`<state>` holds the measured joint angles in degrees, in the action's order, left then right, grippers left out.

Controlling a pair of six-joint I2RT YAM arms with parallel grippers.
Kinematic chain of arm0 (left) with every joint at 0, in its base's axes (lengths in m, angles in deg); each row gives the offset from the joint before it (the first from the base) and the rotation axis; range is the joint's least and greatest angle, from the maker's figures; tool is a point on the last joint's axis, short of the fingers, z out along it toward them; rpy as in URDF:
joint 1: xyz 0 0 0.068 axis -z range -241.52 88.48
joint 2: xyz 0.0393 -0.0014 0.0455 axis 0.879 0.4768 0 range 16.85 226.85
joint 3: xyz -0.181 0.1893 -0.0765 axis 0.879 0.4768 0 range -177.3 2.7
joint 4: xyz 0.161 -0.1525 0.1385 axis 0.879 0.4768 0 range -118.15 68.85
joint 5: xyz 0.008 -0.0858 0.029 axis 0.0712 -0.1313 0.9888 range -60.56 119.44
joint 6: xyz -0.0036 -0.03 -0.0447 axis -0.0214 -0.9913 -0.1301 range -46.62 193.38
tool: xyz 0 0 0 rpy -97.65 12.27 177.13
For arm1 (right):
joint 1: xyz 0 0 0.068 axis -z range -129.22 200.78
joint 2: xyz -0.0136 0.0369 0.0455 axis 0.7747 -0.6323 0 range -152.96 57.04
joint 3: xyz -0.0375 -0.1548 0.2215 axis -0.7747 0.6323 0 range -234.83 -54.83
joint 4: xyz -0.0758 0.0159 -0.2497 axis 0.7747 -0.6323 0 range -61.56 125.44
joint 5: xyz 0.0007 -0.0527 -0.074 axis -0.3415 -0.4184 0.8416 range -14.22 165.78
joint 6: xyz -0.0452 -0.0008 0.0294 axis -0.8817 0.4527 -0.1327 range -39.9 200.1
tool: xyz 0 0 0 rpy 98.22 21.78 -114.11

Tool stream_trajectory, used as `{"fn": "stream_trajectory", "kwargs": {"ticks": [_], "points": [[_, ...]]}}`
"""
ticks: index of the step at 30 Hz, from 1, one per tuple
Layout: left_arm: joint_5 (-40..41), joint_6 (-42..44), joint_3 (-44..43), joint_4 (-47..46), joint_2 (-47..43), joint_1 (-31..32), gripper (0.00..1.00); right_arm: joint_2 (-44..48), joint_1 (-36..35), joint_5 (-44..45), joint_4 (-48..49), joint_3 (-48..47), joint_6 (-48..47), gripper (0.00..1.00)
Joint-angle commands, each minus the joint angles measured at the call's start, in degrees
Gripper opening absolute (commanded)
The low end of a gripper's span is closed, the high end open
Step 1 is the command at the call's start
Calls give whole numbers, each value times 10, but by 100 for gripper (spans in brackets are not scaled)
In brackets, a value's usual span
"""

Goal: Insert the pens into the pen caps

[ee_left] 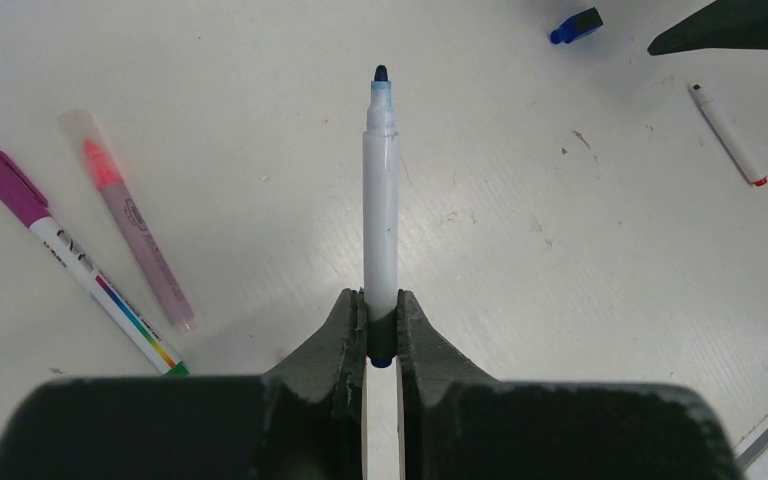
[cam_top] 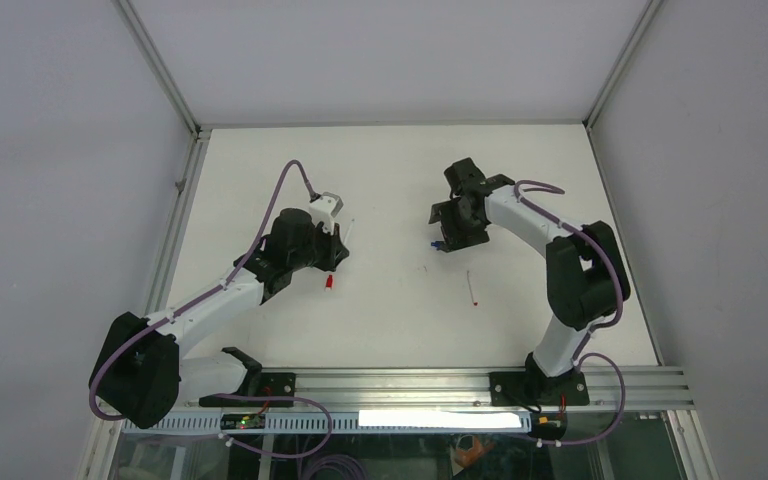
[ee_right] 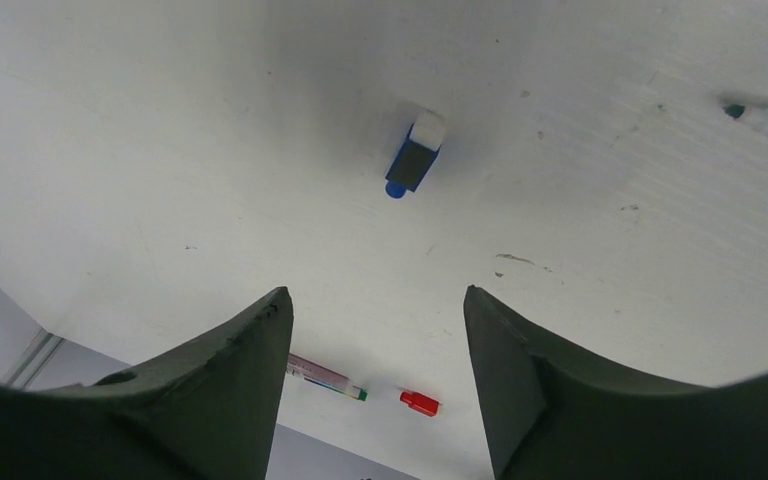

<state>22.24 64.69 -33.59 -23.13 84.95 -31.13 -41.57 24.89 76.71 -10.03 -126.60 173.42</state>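
The left gripper (ee_left: 381,335) pinches the blue-tipped pen (ee_left: 381,200) by its tail, leaving the nib (ee_left: 381,74) clear for capping, I'd say, while further right the right gripper (ee_right: 375,300) hangs spread over the blue cap (ee_right: 412,157) on the table (ee_right: 160,150), apparently to collect it.

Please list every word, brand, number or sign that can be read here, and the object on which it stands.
Nothing reads clearly.
On the purple-capped pen: dark lettering along the white barrel, too blurred to read.
On the pink pen: small dark print on the barrel, too small to read.
On the white pen in the left gripper: no print shows.
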Motion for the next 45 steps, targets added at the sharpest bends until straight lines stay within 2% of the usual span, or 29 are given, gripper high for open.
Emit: {"fn": "stream_trajectory", "kwargs": {"ticks": [1, 3, 7, 36, 38, 40, 41, 45], "points": [[13, 14, -15, -9, -14, 5, 0, -22, 8, -4, 30, -2, 32, 63], [12, 14, -16, -9, -11, 5, 0, -34, 10, -3, 42, -4, 34, 54], [12, 14, -18, -9, -5, 5, 0, -53, 18, -3, 54, -6, 35, 45], [12, 13, -18, -15, 17, 5, 0, -90, 45, -46, 66, 31, 38, 39], [12, 13, -18, -15, 18, 5, 0, -91, 46, -49, 67, 34, 39, 31], [12, 13, -18, -15, 19, 5, 0, -91, 47, -54, 76, 40, 38, 10], [12, 12, -19, -15, 20, 5, 0, -91, 48, -59, 78, 42, 39, 5], [13, 12, -19, -15, 23, 5, 0, -96, 48, -70, 79, 42, 36, 1]]}}
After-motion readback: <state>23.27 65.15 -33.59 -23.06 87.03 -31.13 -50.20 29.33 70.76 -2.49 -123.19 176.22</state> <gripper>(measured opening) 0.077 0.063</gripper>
